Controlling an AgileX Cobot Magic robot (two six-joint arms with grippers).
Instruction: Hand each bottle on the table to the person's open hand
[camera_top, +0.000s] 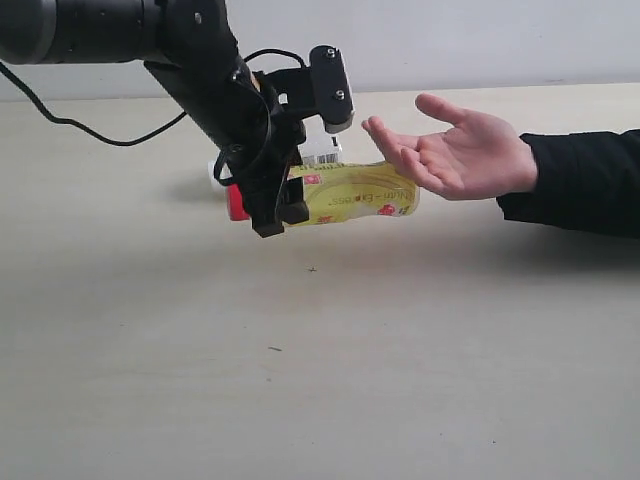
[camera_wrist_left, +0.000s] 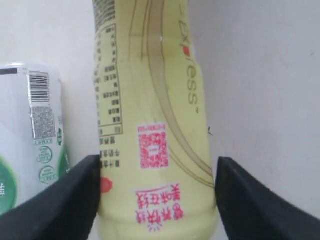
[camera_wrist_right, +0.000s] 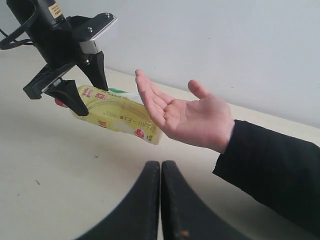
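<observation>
Grips the yellow-labelled bottle (camera_top: 355, 197) in the left tool (camera_top: 290, 190), wide apart and closed on the body near the red cap (camera_top: 236, 203). Holds it lying on its side, lifted clear of the worktop (camera_top: 300, 380). Reaches with the base end to just under the spread fingers (camera_top: 400, 160) of the person's open hand (camera_top: 465, 150), palm up, black sleeve (camera_top: 585, 180) behind it; touching or not, cannot tell. Seen from the left wrist: label squeezed between both black tool fingers (camera_wrist_left: 75, 200), with a white-and-green bottle (camera_wrist_left: 30, 135) just beside, partly hidden. Over by the sleeve, the right tool (camera_wrist_right: 160, 200) fully closed, tips pressed together, nothing between them.
</observation>
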